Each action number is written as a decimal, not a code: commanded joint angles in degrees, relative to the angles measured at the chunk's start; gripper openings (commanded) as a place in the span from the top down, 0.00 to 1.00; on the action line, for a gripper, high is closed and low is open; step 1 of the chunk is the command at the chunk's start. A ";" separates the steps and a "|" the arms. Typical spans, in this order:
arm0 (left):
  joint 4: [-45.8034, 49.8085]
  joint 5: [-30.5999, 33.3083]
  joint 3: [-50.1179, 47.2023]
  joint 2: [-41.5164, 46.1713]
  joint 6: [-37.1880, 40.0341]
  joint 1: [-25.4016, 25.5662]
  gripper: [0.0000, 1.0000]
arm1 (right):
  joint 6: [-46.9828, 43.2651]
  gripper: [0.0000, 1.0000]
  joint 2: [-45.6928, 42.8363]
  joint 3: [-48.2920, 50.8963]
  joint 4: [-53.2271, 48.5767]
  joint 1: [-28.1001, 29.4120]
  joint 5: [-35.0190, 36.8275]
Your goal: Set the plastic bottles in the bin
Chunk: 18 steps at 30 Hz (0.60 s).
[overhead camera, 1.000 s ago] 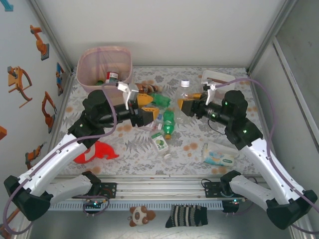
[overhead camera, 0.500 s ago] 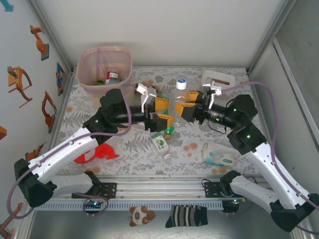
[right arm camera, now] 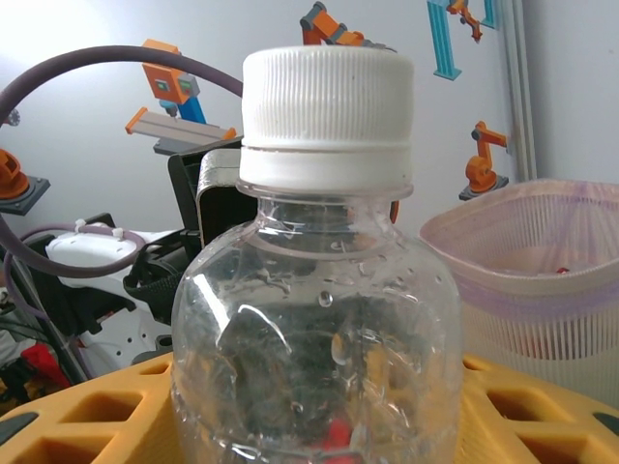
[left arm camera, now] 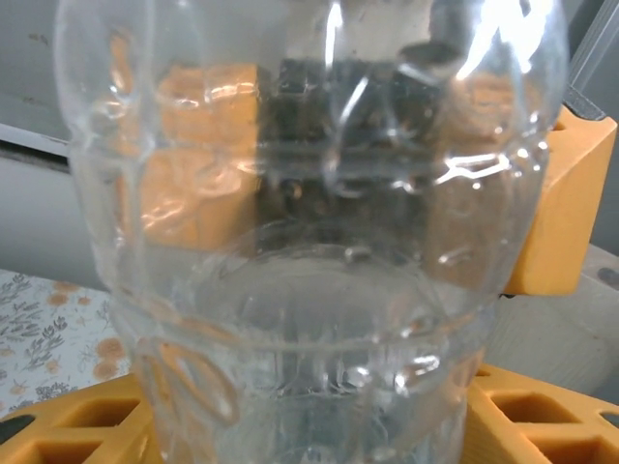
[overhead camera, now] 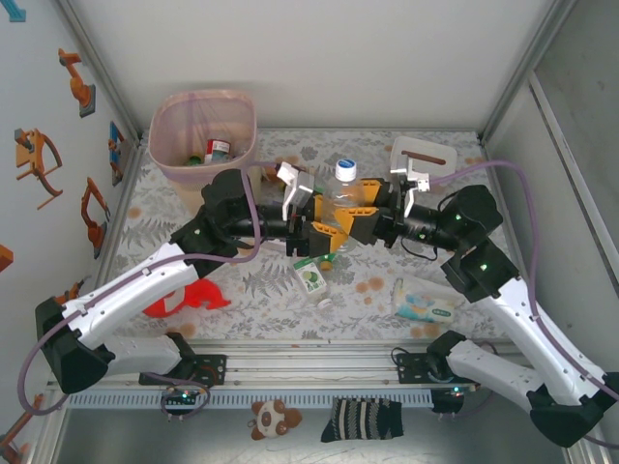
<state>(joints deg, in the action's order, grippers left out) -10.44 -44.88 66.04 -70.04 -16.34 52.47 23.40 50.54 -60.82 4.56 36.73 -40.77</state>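
Between the arms, above mid-surface, the right fingers (overhead camera: 360, 196) pinch an upright clear bottle (overhead camera: 340, 198), apparently offering it to the left fingers (overhead camera: 314, 205) flanking it, grip unclear, since the bin (overhead camera: 203, 94) stands far left.

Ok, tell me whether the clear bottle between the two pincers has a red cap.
No, the clear bottle wears a white cap in the right wrist view.

Glossy clear plastic bottle (right arm camera: 319, 387), ribbed white cap (right arm camera: 326, 116)
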 commanded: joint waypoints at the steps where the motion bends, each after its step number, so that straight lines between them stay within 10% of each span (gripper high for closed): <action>1: -3.34 -2.44 0.00 1.10 -0.18 0.09 0.45 | -1.66 0.46 -1.31 -2.09 2.08 1.06 -0.51; 18: 9.13 10.08 1.02 6.08 5.78 -0.08 0.55 | -6.51 0.19 -4.71 -1.49 -4.88 2.38 7.26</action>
<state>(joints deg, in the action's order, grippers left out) -6.31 -39.75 65.87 -66.02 -13.96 52.47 19.59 47.62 -61.63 0.62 38.61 -36.64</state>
